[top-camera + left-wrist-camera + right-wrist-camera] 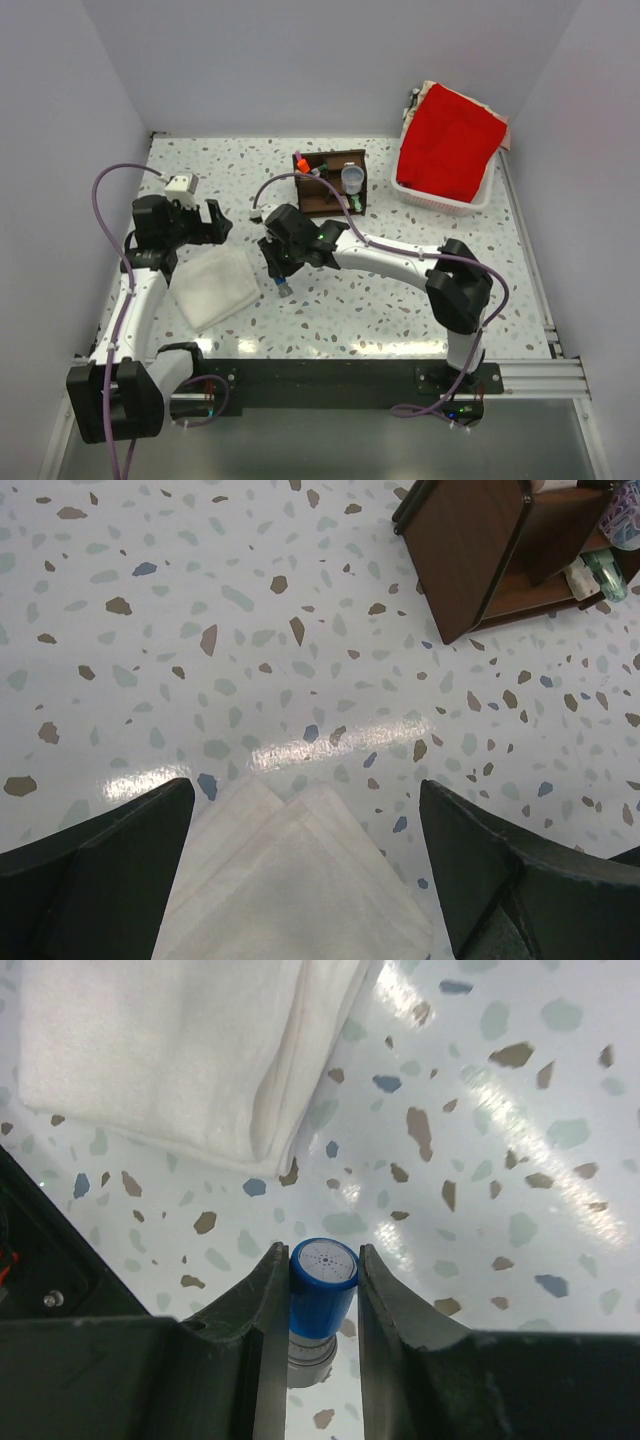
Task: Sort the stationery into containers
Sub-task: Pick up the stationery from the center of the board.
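A speckled white table is seen from above, with two robot arms bolted at its near edge. The right arm reaches in towards the middle of the table. The right jaws are narrowed onto a stick with a blue cap and a grey body. One dark finger presses against each side of the cap. The stick stands upright, cap uppermost, just beside the right edge of a folded white cloth that lies flat on the table. Stick and cloth do not touch. Whether the stick's lower end rests on the table is hidden.

The left jaws stand wide and hold nothing. They are near the far edge of the cloth, and in the left wrist view a corner of the cloth lies between the two fingers.

A dark brown wooden organizer sits at the far middle of the table, well apart from the stick. An orange-tipped highlighter stands at its far left corner. A small bluish pot sits in a right-hand compartment. Its other contents are too small to tell.

At the far right corner of the table, a white basket holds a red cloth.
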You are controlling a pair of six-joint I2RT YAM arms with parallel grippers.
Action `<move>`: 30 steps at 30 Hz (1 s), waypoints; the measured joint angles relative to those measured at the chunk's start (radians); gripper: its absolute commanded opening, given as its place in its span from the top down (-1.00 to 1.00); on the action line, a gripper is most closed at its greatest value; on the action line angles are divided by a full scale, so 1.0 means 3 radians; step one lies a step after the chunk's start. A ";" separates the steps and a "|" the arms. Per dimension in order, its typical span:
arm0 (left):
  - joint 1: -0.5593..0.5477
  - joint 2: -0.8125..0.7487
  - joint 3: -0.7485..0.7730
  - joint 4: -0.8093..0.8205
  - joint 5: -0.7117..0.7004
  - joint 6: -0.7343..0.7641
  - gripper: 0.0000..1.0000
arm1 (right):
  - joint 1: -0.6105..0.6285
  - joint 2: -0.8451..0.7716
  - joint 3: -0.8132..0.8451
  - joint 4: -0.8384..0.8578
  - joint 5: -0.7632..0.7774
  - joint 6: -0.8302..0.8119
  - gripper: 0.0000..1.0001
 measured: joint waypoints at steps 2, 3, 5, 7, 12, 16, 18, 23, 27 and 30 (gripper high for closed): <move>0.0000 0.0013 0.0000 0.0022 0.0008 -0.0001 -1.00 | -0.0001 -0.0084 -0.0036 0.0084 0.0093 -0.0114 1.00; 0.0000 0.0015 0.0000 0.0028 0.0010 -0.0003 -1.00 | -0.0008 -0.0098 -0.0045 0.0114 0.0131 -0.0150 1.00; 0.0000 0.0023 0.0000 0.0037 0.0019 -0.0001 -1.00 | -0.0017 -0.0103 -0.0074 0.0228 0.0281 -0.0247 1.00; -0.0001 0.0033 0.0000 0.0038 0.0022 0.0000 -1.00 | -0.0034 -0.0103 -0.0117 0.0332 0.0473 -0.0334 1.00; -0.0001 0.0092 0.0000 0.0057 0.0042 0.0000 -1.00 | -0.0243 -0.0137 -0.0304 0.0959 0.0910 -0.0495 1.00; -0.0005 0.0203 0.0000 0.0084 0.0071 0.0000 -1.00 | -0.0610 -0.0163 -0.0426 0.1575 0.1171 -0.0640 1.00; -0.0011 0.0275 0.0000 0.0114 0.0078 0.0000 -1.00 | -0.0776 -0.0189 -0.0486 0.1900 0.1302 -0.0744 1.00; -0.0019 0.0507 0.0000 0.0201 0.0099 -0.0011 -1.00 | -0.0922 -0.0415 -0.0856 0.2820 0.1531 -0.1195 1.00; -0.0019 0.0632 0.0000 0.0245 0.0100 -0.0010 -1.00 | -0.0931 -0.0469 -0.1030 0.3449 0.1573 -0.1446 1.00; -0.0019 0.0694 0.0001 0.0270 0.0102 -0.0009 -1.00 | -0.0965 -0.0469 -0.1122 0.3825 0.1575 -0.1588 1.00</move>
